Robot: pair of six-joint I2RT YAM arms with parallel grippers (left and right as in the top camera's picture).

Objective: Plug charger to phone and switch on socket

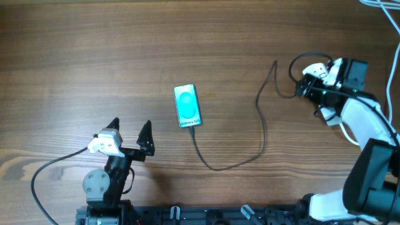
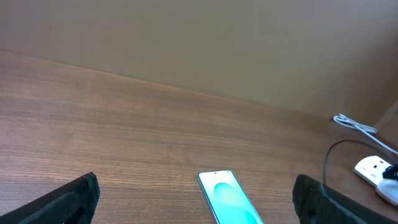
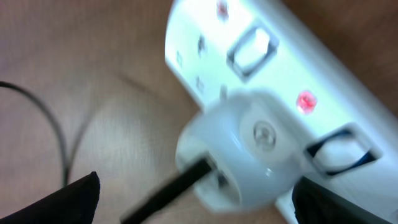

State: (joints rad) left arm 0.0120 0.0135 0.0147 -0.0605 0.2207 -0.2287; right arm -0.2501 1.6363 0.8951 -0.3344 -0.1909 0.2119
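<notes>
The phone [image 1: 187, 106] lies face up at mid table with its teal screen lit; it also shows in the left wrist view [image 2: 229, 198]. The black charger cable [image 1: 262, 128] runs from the phone's lower edge, loops right and up to its white plug [image 3: 249, 146]. The plug sits in the white socket strip [image 3: 273, 56], where a red light [image 3: 305, 100] glows. My right gripper [image 1: 307, 84] hovers over the socket [image 1: 315, 70] with its fingers [image 3: 199, 205] open either side of the plug. My left gripper [image 1: 131, 132] is open and empty, near the phone's left.
The socket's thick white cord [image 1: 389, 19] runs off the far right corner and shows in the left wrist view [image 2: 356, 124]. The socket also shows there at the right edge [image 2: 373, 167]. The wall stands behind the table.
</notes>
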